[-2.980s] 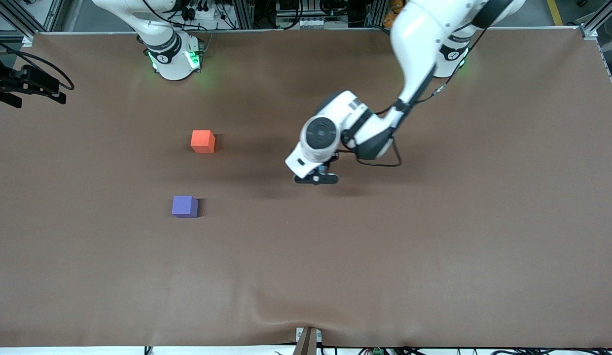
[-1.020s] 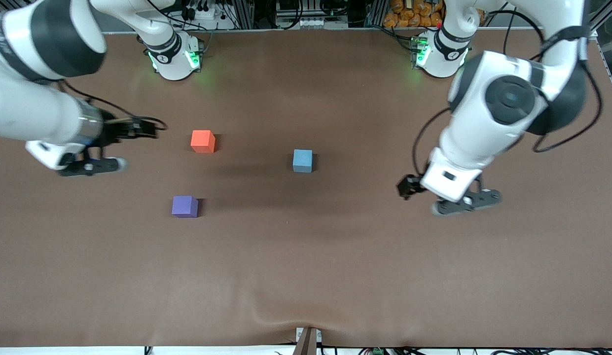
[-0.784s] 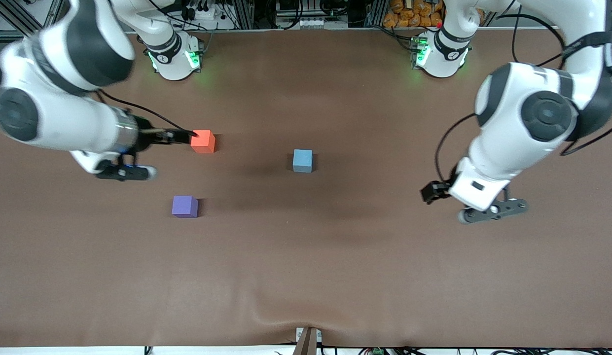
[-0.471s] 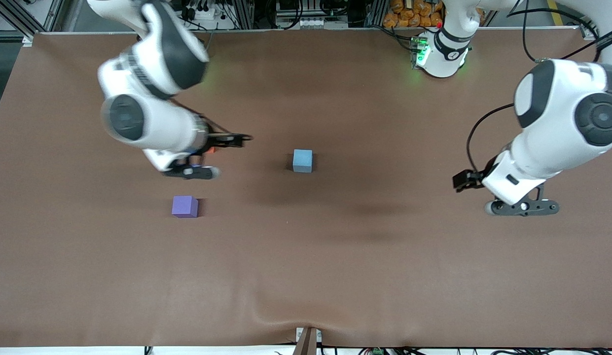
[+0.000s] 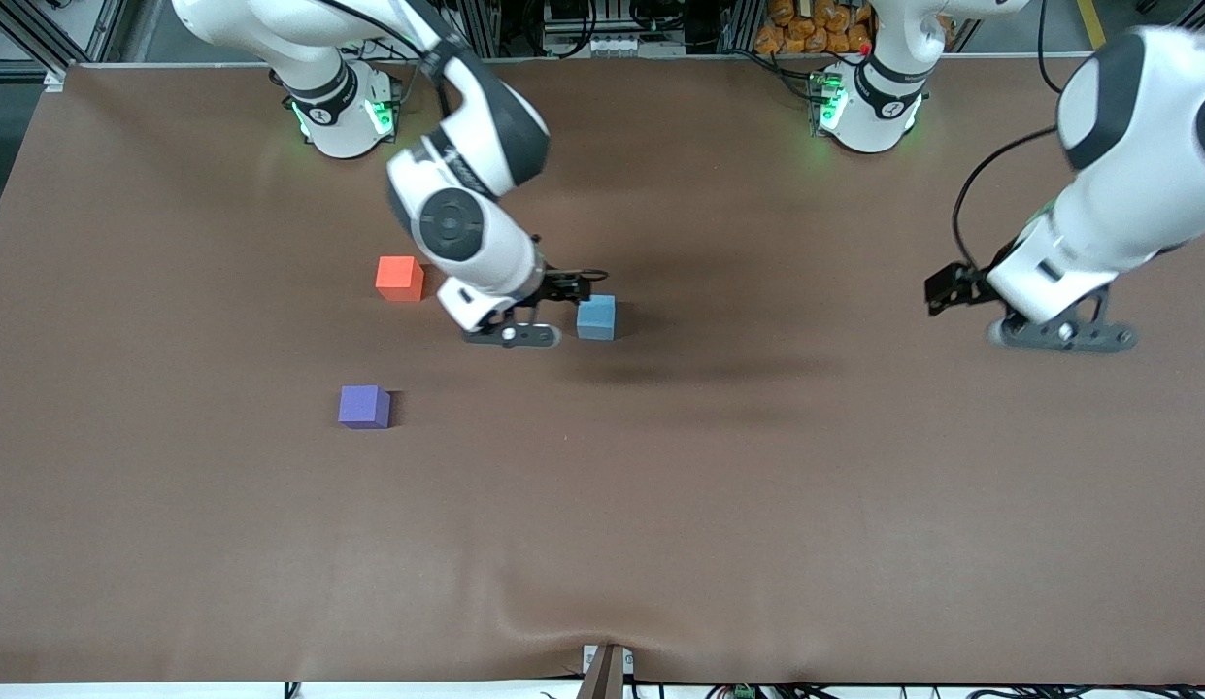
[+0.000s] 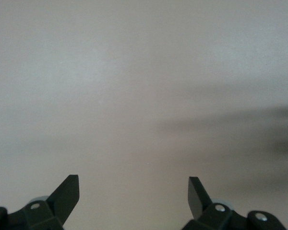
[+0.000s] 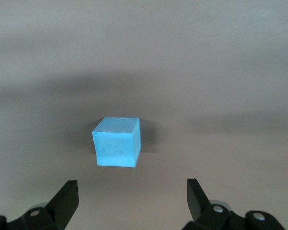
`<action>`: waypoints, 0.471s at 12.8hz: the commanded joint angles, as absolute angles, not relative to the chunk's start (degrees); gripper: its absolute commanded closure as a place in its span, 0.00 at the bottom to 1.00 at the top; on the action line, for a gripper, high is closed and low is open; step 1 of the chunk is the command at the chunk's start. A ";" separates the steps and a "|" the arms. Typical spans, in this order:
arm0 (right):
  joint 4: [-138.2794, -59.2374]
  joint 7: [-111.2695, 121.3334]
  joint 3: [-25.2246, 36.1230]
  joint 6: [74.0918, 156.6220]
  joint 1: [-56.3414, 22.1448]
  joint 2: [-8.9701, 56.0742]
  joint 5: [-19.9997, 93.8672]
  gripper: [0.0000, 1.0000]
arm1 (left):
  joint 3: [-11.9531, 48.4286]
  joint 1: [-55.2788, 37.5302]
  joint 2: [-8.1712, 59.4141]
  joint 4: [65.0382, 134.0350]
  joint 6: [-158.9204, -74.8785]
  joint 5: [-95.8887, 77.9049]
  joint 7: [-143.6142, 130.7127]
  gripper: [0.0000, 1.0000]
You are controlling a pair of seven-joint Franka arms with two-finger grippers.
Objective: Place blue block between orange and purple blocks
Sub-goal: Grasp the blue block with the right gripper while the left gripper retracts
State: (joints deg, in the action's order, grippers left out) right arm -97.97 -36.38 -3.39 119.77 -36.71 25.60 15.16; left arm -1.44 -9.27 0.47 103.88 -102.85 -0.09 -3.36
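Note:
The blue block (image 5: 596, 316) sits alone on the brown table (image 5: 660, 505), near its middle. The orange block (image 5: 399, 279) and the purple block (image 5: 364, 406) sit toward the right arm's end, the purple one nearer the front camera, with a gap between them. My right gripper (image 5: 513, 336) is open and empty, hovering just beside the blue block on the orange block's side. In the right wrist view the blue block (image 7: 117, 142) lies ahead of the open right gripper (image 7: 132, 191). My left gripper (image 5: 1060, 336) is open and empty over bare table (image 6: 144, 96) at the left arm's end.
The brown mat covers the whole table, with a slight wrinkle (image 5: 563, 602) near the front edge. Both arm bases (image 5: 340, 107) (image 5: 869, 107) stand along the edge farthest from the camera.
My right arm has swept in from its end of the table, past the orange block, to beside the blue block. My left arm has pulled away toward its own end. The blue block has been set down on the table; the other blocks have not moved.

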 commanded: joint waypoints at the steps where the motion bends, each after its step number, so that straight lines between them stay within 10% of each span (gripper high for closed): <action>1: -98.35 -37.18 -2.72 126.36 -40.07 29.16 15.47 0.00 | -0.97 -6.24 -1.76 104.69 -103.54 0.70 -3.33 0.00; 6: -98.35 -39.37 -2.46 134.03 -43.59 34.80 15.29 0.00 | 0.34 -6.86 -0.70 95.73 -93.81 0.79 -5.72 0.00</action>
